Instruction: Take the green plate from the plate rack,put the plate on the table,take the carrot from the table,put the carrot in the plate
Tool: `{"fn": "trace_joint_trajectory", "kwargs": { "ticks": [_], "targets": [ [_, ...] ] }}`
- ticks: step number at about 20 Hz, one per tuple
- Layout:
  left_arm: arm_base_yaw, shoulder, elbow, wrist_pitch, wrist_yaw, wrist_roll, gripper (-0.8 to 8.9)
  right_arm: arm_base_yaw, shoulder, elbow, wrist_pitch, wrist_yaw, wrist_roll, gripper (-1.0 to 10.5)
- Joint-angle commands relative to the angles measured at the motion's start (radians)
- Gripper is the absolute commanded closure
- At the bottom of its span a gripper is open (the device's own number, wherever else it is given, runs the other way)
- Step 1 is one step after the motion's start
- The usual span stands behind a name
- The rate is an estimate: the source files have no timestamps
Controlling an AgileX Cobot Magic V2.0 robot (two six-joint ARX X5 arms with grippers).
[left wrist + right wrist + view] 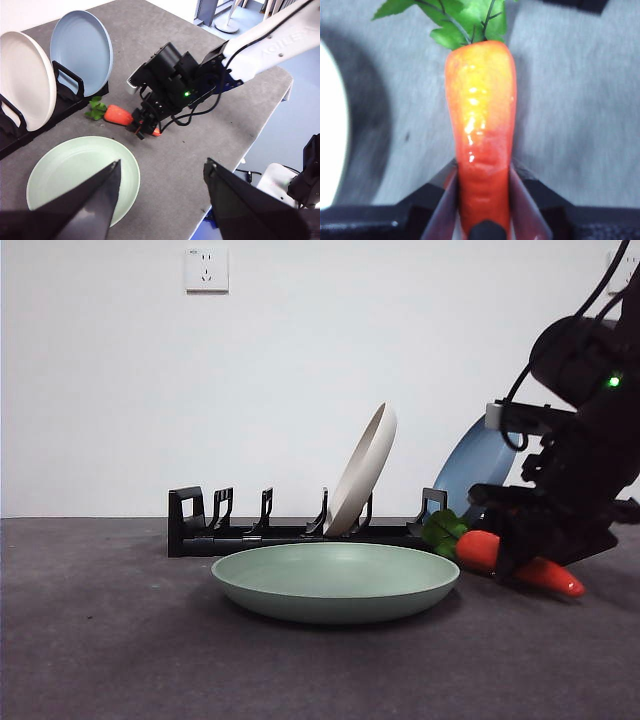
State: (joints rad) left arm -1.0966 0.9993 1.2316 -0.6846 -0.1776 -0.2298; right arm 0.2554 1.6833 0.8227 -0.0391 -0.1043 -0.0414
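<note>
The green plate (335, 580) lies flat on the table (100, 640) in front of the plate rack (250, 535); it also shows in the left wrist view (75, 175). The carrot (478, 548) lies low, just right of the plate, leaves toward the rack. My right gripper (520, 560) is shut on its thin half, with the jaws pressed on both sides (482, 175). The carrot touches the table. My left gripper (162, 200) is open and empty, held high over the plate's near side.
A cream plate (365, 470) and a blue plate (475, 465) stand in the rack's right slots. The rack's left slots hold nothing. The table's edge (280, 100) runs behind the right arm.
</note>
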Motion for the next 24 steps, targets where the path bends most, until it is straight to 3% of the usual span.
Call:
{"fn": "trace_joint_trajectory", "kwargs": {
  "ticks": [1, 3, 6, 12, 20, 22, 24],
  "targets": [
    [-0.004, 0.0, 0.001, 0.002, -0.004, -0.006, 5.3, 0.013, -0.095, 0.0, -0.05, -0.005, 0.006, 9.6],
    [-0.003, 0.0, 0.001, 0.003, -0.004, -0.006, 5.3, 0.047, -0.209, 0.0, -0.115, -0.054, 0.019, 9.6],
    [-0.003, 0.0, 0.001, 0.002, -0.004, -0.006, 5.3, 0.171, -0.276, 0.0, -0.117, -0.053, 0.071, 9.6],
    [-0.003, 0.0, 0.001, 0.0, -0.002, -0.006, 5.3, 0.388, -0.111, 0.0, 0.023, -0.014, 0.131, 9.6],
    [-0.003, 0.0, 0.001, -0.044, -0.003, -0.008, 5.3, 0.426, 0.092, 0.0, 0.166, 0.034, 0.13, 9.6],
    [-0.003, 0.0, 0.001, -0.047, -0.002, -0.009, 5.3, 0.426, 0.099, 0.0, 0.166, 0.028, 0.13, 8.9],
    [-0.003, 0.0, 0.001, -0.053, -0.002, -0.011, 5.3, 0.427, 0.099, 0.0, 0.166, 0.029, 0.13, 6.5]
  ]
}}
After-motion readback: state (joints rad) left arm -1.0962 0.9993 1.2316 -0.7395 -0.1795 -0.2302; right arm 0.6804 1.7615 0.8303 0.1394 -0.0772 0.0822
